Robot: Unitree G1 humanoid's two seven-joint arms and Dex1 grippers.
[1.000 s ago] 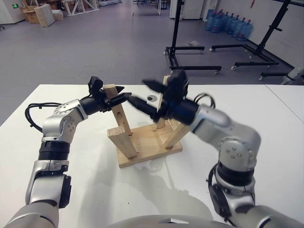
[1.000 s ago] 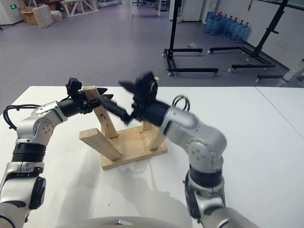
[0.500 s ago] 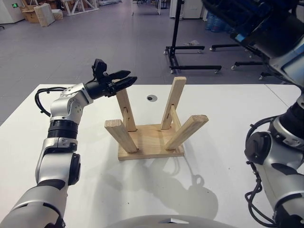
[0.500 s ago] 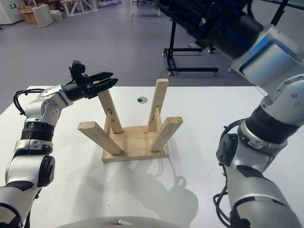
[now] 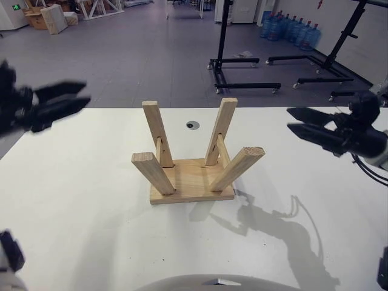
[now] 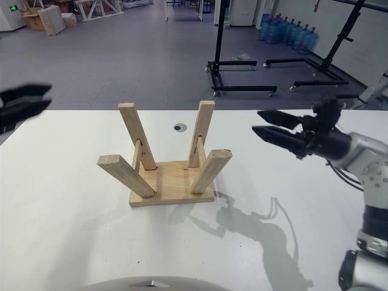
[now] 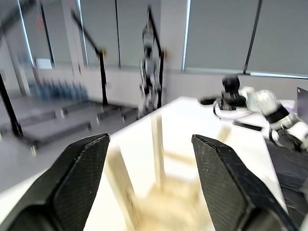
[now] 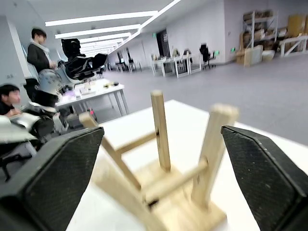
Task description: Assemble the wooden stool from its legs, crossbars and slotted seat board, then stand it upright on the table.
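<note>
The wooden stool [image 5: 189, 159] lies upside down at the table's middle, its seat board [image 5: 193, 189] flat on the top and its legs [image 5: 154, 131] splayed upward, short crossbars [image 8: 179, 180] joining them. My left gripper [image 5: 86, 95] hovers open and empty past the table's left edge, well apart from the stool. My right gripper [image 5: 291, 119] hangs open and empty over the table's right side, pointing at the stool from a distance. The right wrist view frames the stool between the fingers [image 8: 44, 179]; the left wrist view has the stool [image 7: 159, 190] blurred between the fingers [image 7: 76, 179].
A small round hole [image 5: 193, 125] sits in the white table [image 5: 85, 200] behind the stool. Black metal stands [image 5: 242, 60] and water bottles [image 5: 290, 31] stand on the floor beyond the far edge. Bare tabletop surrounds the stool.
Both grippers have drawn away from the stool's legs: the left out to the left, the right up and then out to the right. The stool has turned slightly clockwise.
</note>
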